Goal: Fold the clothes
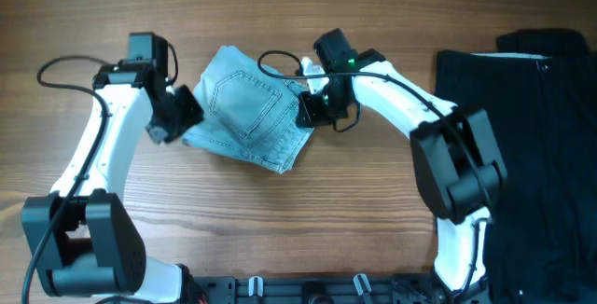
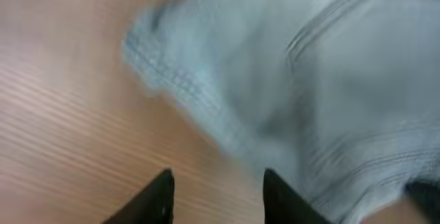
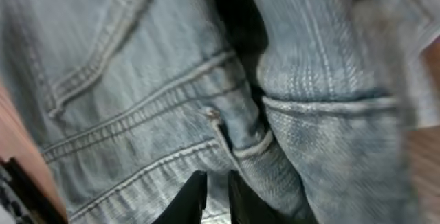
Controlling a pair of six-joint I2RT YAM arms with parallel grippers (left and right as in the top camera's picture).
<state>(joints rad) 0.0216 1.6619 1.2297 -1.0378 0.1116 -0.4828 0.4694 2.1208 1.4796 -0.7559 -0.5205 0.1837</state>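
The light blue denim shorts [image 1: 247, 108] lie bunched on the wooden table, a stitched back pocket facing up. My left gripper [image 1: 177, 117] is at their left edge, jaws open and empty [image 2: 216, 183], with the blurred hem of the shorts [image 2: 289, 80] just ahead. My right gripper [image 1: 310, 108] is at their right edge. In the right wrist view its fingers [image 3: 216, 189] are nearly closed on a fold of the denim waistband [image 3: 227, 135] by a belt loop.
A large plain black garment [image 1: 532, 136] lies spread over the right side of the table. A black cable [image 1: 280, 62] loops over the top of the shorts near the right arm. Bare wood [image 1: 280, 229] lies in front.
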